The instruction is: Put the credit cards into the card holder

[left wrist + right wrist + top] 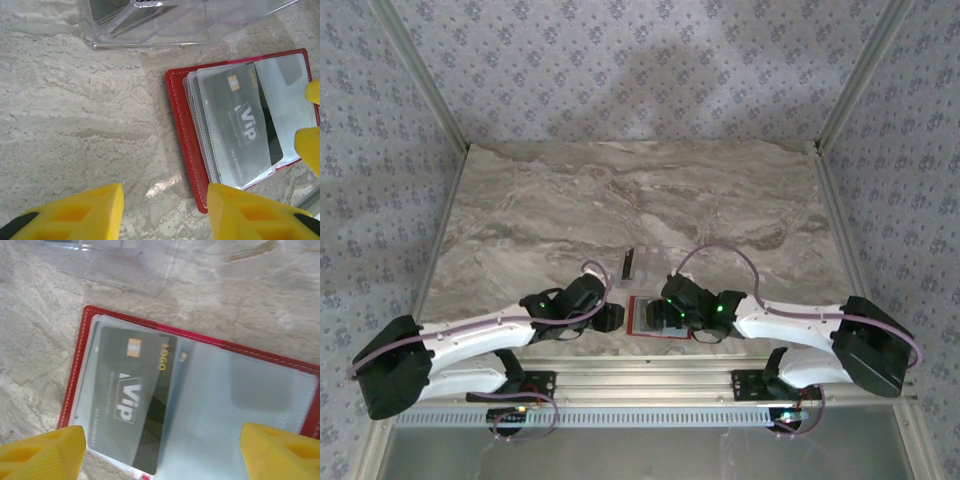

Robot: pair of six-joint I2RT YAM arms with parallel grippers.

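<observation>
The card holder [225,430] is laid spread flat on the table [75,110], directly beneath the right gripper [160,455], its two halves spanning the gap between that gripper's fingers [40,452]. A credit card [135,400] is seen on the half toward the left finger, apparently tucked into a sleeve there, though this cannot be told for certain. Ahead of the right gripper, just beyond the holder's far edge, a box [115,265] is set on the table. From the left gripper [165,215], the holder is found ahead and to the right, its near corner just beside that gripper's right finger. The box lies farther ahead.
</observation>
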